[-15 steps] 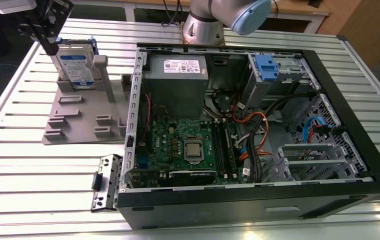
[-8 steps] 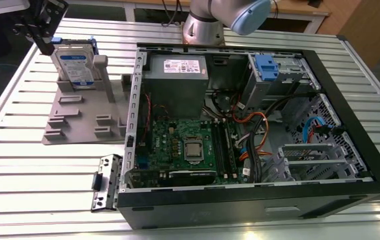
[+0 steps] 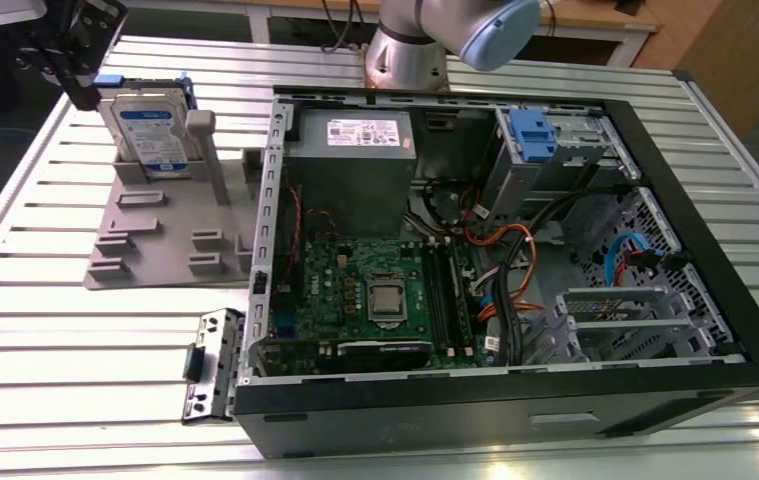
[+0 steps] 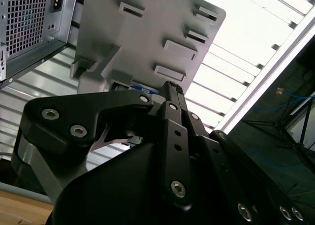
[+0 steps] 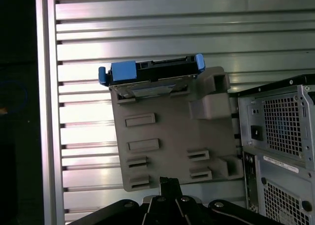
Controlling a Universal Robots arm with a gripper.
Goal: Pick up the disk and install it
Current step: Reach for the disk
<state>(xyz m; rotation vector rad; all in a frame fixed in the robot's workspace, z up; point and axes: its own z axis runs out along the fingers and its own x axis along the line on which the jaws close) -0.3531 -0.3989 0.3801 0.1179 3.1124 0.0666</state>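
The disk (image 3: 150, 135) stands upright on its edge in a slot of a grey plastic stand (image 3: 166, 245) at the exterior view's left; its blue-and-white label faces the camera and a blue carrier frames it. My black gripper (image 3: 82, 92) hangs just above and to the left of the disk, apart from it, shut with nothing in it. In the first wrist view the disk (image 5: 152, 71) shows as a blue-edged slab at the far end of the stand (image 5: 162, 136), beyond my gripper (image 5: 170, 181). The second wrist view shows my gripper (image 4: 171, 85) before the stand (image 4: 147, 28).
An open computer case (image 3: 739, 330) lies on the slatted metal table (image 3: 32, 330) beside the stand, with a green motherboard (image 3: 366, 290), a grey power supply (image 3: 366, 160) and a silver drive cage with a blue latch (image 3: 533, 130). A loose bracket (image 3: 212, 365) lies near the case's front corner.
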